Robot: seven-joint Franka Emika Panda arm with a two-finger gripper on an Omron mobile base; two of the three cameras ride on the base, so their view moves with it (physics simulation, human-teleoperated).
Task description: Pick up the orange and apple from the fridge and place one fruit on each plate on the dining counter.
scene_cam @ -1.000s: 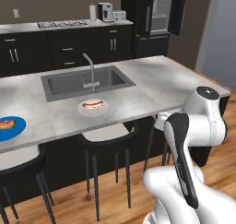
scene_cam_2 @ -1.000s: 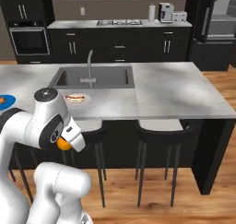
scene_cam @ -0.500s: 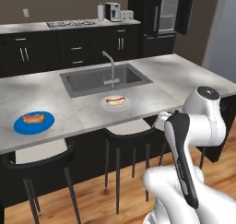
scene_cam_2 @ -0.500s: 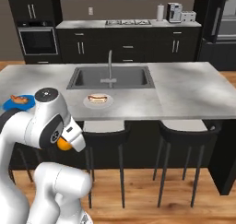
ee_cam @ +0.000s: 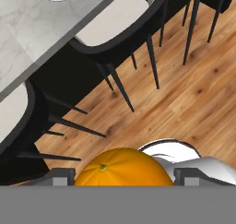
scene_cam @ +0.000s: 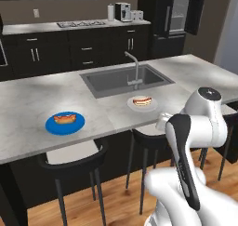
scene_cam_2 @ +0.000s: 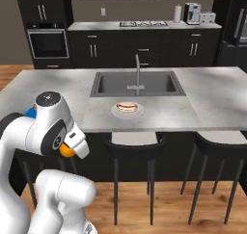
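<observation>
The pincer (ee_cam: 123, 184) is clamped on the orange (ee_cam: 123, 168), tucked low against the arm's body over the wooden floor (ee_cam: 193, 89), short of the table (scene_cam: 28, 104). On the table the blue plate (scene_cam: 65, 122) sits near the front edge, left of the sink (scene_cam: 125, 78); the white plate (scene_cam: 142, 103) lies just in front of the sink. Each seems to carry a hot dog already. To place well, I'd lift the fruit clear above the table's front edge and the stools (scene_cam: 74, 153), then lower it onto a bare part of one plate, letting go only once it rests, since a round fruit rolls.
</observation>
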